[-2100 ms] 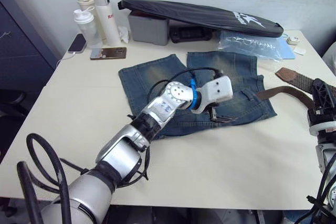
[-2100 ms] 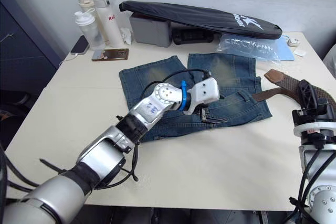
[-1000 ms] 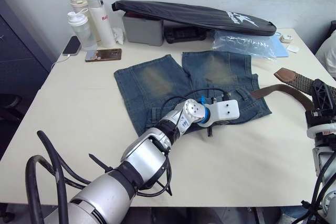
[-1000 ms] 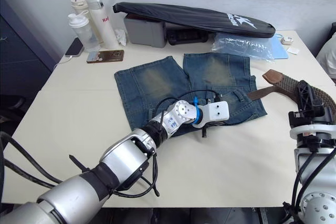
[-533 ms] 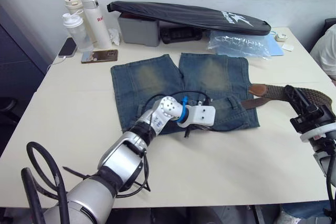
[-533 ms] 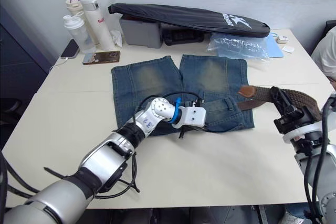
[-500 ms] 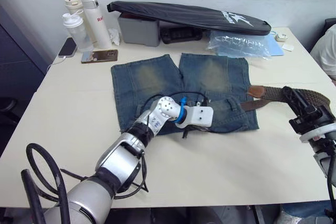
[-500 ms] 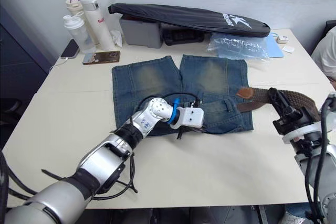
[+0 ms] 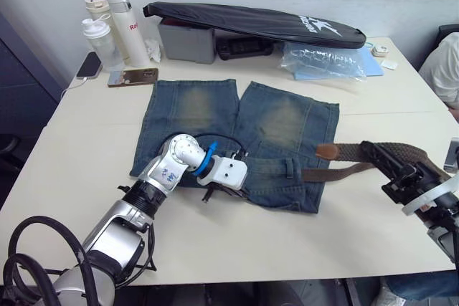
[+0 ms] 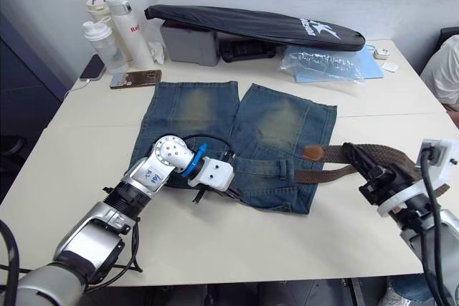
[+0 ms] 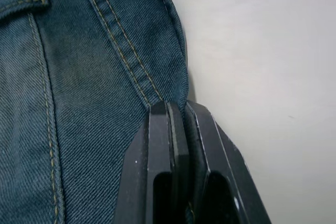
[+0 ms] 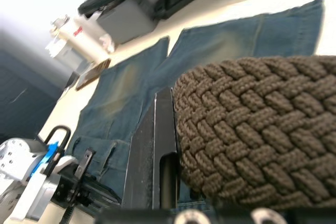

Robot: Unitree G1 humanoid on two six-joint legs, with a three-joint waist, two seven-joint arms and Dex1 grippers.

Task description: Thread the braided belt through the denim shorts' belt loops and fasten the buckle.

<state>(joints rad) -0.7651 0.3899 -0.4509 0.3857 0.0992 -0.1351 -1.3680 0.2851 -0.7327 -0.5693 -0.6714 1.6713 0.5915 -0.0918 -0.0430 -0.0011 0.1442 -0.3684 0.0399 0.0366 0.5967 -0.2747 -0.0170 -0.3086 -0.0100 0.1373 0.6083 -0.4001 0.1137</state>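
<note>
The denim shorts (image 9: 272, 120) lie flat mid-table, waistband toward me, with a belt loop (image 9: 290, 169) on it. My left gripper (image 9: 208, 195) is shut on the waistband's near edge, its fingertips (image 11: 160, 116) pinching the denim hem. The braided belt (image 9: 344, 153) runs from the right toward the shorts, its tan tip (image 9: 326, 152) lying by the right end of the waistband. My right gripper (image 9: 380, 157) is shut on the belt just right of the shorts. In the right wrist view the weave (image 12: 252, 124) lies against one black finger. The buckle is out of view.
Bottles (image 9: 107, 23), a phone (image 9: 133, 77), a grey box (image 9: 186, 41), a long black bag (image 9: 251, 19) and a clear plastic bag (image 9: 323, 59) line the table's far side. A person's sleeve (image 9: 445, 69) shows at the right edge.
The shorts have slid and turned to the left with my left gripper. My right gripper has carried the belt leftward, bringing its tan tip to the waistband.
</note>
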